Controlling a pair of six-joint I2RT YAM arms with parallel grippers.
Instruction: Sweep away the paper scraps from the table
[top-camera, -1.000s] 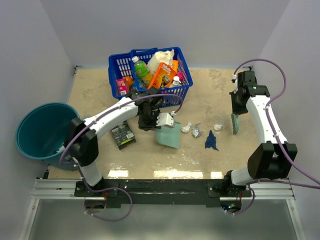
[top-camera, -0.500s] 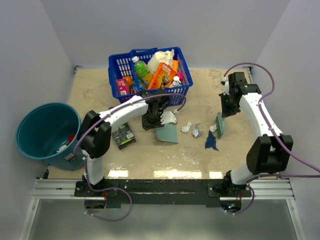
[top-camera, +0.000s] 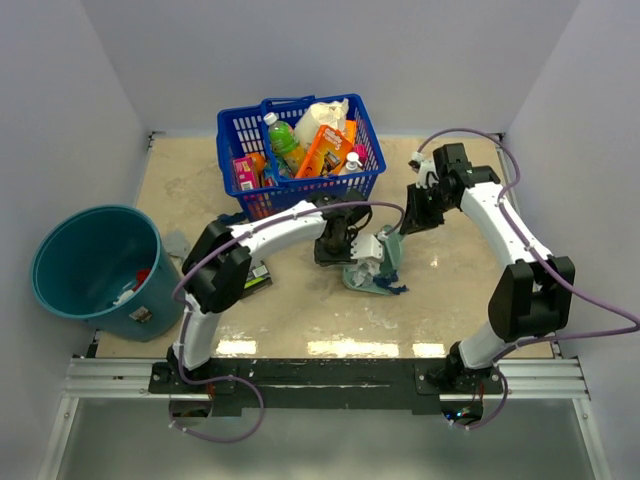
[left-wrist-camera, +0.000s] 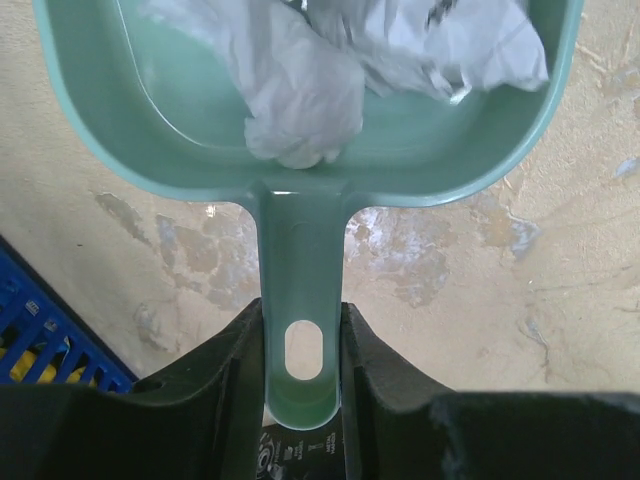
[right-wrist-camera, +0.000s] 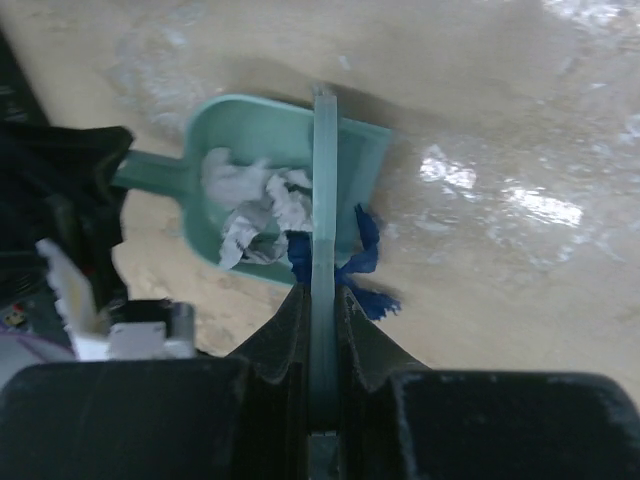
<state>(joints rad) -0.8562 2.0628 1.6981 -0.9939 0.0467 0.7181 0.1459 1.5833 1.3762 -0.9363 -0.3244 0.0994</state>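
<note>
Left claw (left-wrist-camera: 303, 345) holding a mint-green plastic dustpan (left-wrist-camera: 180, 115), right claw (right-wrist-camera: 320, 325) its matching brush (right-wrist-camera: 322, 190), white paper scraps (left-wrist-camera: 305, 100) aboard; the dark-blue shred (right-wrist-camera: 368, 250) at the lip likely needs brushing in.

- Right gripper (top-camera: 412, 218): no longer at the right edge of the table (top-camera: 450, 290); now near the middle. It has carried the brush (top-camera: 390, 250) leftward.
- Brush: now stands across the mouth of the dustpan (top-camera: 362, 274), where before it was well apart from it.
- Left gripper (top-camera: 335, 246): shifted right with the dustpan. Its arm now lies over the black-and-green packet (top-camera: 258, 280), hiding most of it.
- Paper scraps (left-wrist-camera: 300, 100): the white and grey wads, earlier loose on the table between dustpan and brush, now sit inside the dustpan.
- Dark blue shred (right-wrist-camera: 365, 262): moved left to the pan's lip, partly outside.
</note>
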